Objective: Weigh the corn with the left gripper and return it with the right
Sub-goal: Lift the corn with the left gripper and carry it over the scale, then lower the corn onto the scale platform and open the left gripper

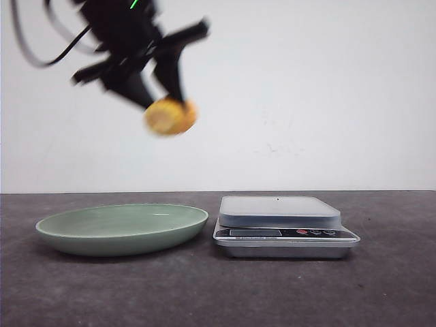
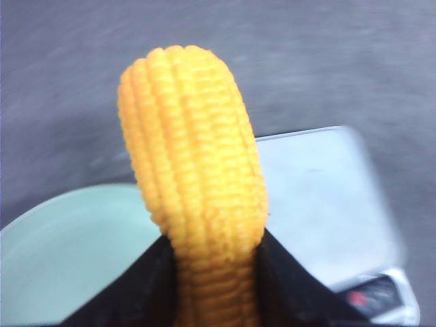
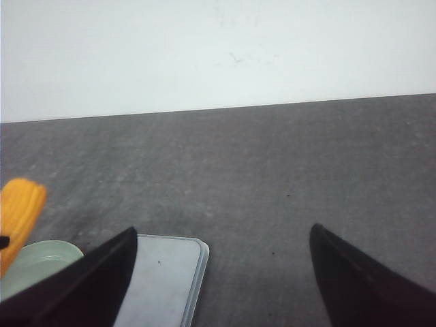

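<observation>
My left gripper is shut on the corn, a stubby yellow-orange cob, and holds it high in the air above the right part of the green plate, left of the scale. In the left wrist view the corn stands between the two black fingers, over the plate and the scale's grey platform. My right gripper is open and empty, out of the front view. Its wrist view shows the scale platform, the corn and the plate.
The scale has a silver base with a display and red buttons facing the front. The dark grey table reaches back to a white wall.
</observation>
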You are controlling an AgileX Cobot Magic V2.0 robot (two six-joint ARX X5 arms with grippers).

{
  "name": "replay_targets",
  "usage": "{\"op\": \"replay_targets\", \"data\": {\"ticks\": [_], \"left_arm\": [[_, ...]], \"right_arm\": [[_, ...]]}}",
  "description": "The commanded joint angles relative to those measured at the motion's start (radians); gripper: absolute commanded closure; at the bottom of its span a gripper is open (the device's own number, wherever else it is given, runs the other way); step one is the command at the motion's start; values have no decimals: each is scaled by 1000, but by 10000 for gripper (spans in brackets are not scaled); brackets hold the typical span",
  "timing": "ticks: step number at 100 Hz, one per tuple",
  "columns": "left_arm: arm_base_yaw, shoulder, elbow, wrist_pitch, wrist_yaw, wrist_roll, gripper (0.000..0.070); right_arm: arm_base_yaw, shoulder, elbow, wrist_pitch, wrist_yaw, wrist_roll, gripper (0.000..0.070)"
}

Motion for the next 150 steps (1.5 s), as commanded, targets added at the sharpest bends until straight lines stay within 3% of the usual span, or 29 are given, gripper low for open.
{"op": "replay_targets", "data": {"ticks": [1,33,85,95,107,111,138,150], "left_arm": [[-45,62,103,-9,-1,29,693],[-128,345,383,-43,-53,-14,694],[-156,539,392,-65,-44,-90,692],[-158,541,392,-64,-43,-90,598],[-159,541,392,-62,-43,-96,298],[-160,541,392,-63,-43,-97,245],[-167,504,410,-61,-49,-75,225],[-163,431,431,-71,-76,-19,225]], "right_arm": [[3,4,19,4,0,-10,189],[3,3,19,-13,0,-11,189],[3,4,19,-50,1,-19,189],[3,4,19,-58,1,-19,188],[3,4,19,-59,1,-19,188],[3,4,19,-59,1,-19,188],[3,4,19,-59,1,-24,188],[3,4,19,-59,1,-30,188]]}}
